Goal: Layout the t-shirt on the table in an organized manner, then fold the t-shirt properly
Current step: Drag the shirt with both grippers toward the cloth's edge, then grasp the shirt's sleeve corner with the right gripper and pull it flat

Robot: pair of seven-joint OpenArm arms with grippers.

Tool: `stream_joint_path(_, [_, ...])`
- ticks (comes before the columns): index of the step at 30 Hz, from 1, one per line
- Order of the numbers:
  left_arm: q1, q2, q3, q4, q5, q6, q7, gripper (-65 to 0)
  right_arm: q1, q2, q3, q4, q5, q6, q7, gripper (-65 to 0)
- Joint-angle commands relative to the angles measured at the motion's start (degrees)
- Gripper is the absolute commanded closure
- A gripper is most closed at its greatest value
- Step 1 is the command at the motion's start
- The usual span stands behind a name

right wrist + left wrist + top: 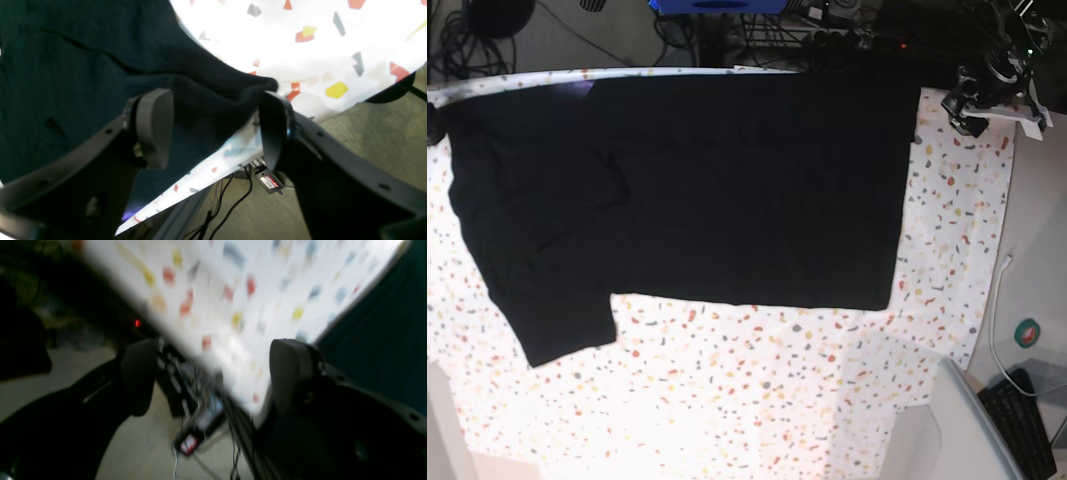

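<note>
T-shirt [697, 190] black, spread flat on table [757, 400], covering most of far half; body runs to far edge, one sleeve sticks out toward near side at view's left. Cloth mostly smooth, few creases left of centre.

Base view, L to R: right arm barely visible at far-left table edge, dark bit touching shirt corner. Shirt's straight edge ends short of table's right side; speckled strip bare there. Left arm at top right, over far-right table corner, beside shirt corner. Off table to right: plain grey surface w/ white cable [997, 310], keyboard [1025, 420].

Right wrist view: right gripper [213, 128] jaws wide apart, nothing held. Pointed shirt corner lies betw. pads, tip just at one pad; cloth on table at its edge. Floor and cables below.

Left wrist view: blurred. Left gripper [213, 373] jaws wide, nothing betw. them but speckled table edge; shirt [383, 340] dark at right, apart from pads.
</note>
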Motion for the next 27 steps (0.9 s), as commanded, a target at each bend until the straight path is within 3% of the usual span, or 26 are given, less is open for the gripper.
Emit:
stream_joint_path(1, [0.60, -0.57, -1.34, 1.44, -0.23, -0.10, -0.60, -50.2, -0.22, 1.25, 0.30, 0.75, 0.31, 0.35, 0.34, -38.1])
stream_joint_path(5, [-0.63, -0.74, -2.48, 2.23, -1.20, -0.80, -0.69, -50.0, -0.05, 1.16, 0.74, 1.28, 0.31, 0.35, -0.54, -38.1])
stream_joint_path(7, [-0.80, -0.83, -4.15, 2.23, -4.19, -4.49, -0.60, -48.7, 1.98, 1.43, 0.74, 1.90, 0.13, 0.35, -0.54, -38.1])
stream_joint_path(8, [-0.80, -1.01, -4.94, 2.14, -5.68, -6.78, -0.60, -44.9, 3.12, 2.04, 0.48, 2.07, -0.66, 0.35, -0.54, -38.3])
stream_joint_path(10, [-0.89, -2.06, -5.56, 1.88, -8.23, -10.12, -0.60, -31.4, 7.43, 4.33, -1.54, 1.02, -3.91, 0.79, -0.28, -38.9])
stream_joint_path(13, [-1.07, -2.15, -5.65, 1.62, -9.46, -12.67, -0.60, 0.0, 17.18, 7.58, -9.98, -5.75, -13.84, 4.31, 4.12, -38.9])
stream_joint_path(17, [-1.07, -2.15, -5.91, 1.26, -9.20, -12.84, -0.60, 0.0, 30.55, 8.20, -17.28, -17.79, -27.38, 11.26, 8.95, -38.9])
stream_joint_path(20, [-0.80, -2.15, -6.09, 0.21, -9.11, -12.84, -0.60, 0.0, 38.37, 8.11, -19.30, -27.55, -33.89, 13.37, 9.75, -38.9])
stream_joint_path(27, [-0.54, -2.15, -6.09, -0.41, -9.11, -12.84, -0.60, 0.0, 41.54, 7.93, -25.46, -36.70, -35.73, 13.63, 15.81, -38.9])
